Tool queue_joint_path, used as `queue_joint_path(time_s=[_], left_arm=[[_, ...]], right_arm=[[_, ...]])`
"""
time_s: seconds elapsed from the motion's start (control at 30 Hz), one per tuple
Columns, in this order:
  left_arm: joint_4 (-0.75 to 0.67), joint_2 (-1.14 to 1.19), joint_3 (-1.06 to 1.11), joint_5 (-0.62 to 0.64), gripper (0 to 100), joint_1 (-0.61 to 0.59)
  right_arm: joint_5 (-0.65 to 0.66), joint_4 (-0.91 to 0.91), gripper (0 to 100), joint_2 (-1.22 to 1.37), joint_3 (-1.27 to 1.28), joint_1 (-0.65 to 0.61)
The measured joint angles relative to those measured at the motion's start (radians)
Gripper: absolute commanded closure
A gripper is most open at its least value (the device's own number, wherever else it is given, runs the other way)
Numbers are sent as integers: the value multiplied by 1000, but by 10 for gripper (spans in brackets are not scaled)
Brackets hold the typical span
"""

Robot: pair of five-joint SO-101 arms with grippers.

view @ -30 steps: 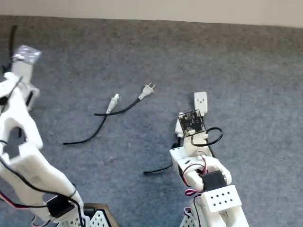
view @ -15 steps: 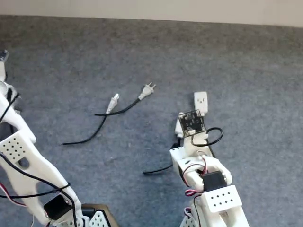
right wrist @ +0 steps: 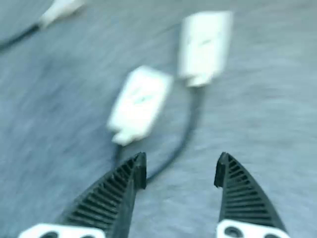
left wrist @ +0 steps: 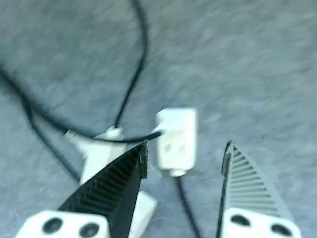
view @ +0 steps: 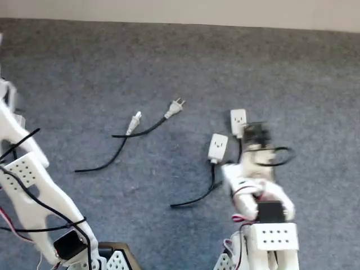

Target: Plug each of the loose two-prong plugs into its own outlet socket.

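Two white two-prong plugs on black cords lie left of centre on the grey carpet: one plug [view: 135, 120] and another [view: 177, 106] to its right. Two white outlet sockets sit further right, a near socket [view: 217, 146] and a far socket [view: 238, 121]. My right arm [view: 260, 188] stands just right of them. My right gripper [right wrist: 181, 157] is open and empty above the carpet, with both sockets [right wrist: 141, 101] [right wrist: 205, 44] ahead of it. My left gripper [left wrist: 186, 146] is open and empty too, with a socket [left wrist: 176, 141] and a plug [left wrist: 96, 151] blurred beyond its fingers.
The left arm [view: 28, 185] rises along the left edge of the high view. Black cords [view: 109, 160] [view: 197, 198] trail over the carpet between the arms. A pale wall strip [view: 180, 11] runs along the far edge.
My right arm has swung to the right, uncovering the near socket. My left arm has risen, so its head has left the high view.
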Motion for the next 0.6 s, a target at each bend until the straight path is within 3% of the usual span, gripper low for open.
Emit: queue_joint_path(time_s=[0.23, 0.47, 0.6], left_arm=[[2, -261, 247, 46, 761, 252], [-2, -606, 781, 48, 765, 697], [-68, -652, 1013, 3, 765, 928]], right_arm=[[0, 203, 775, 0, -262, 262], [0, 219, 775, -2, -290, 542], [0, 219, 775, -2, -281, 724]])
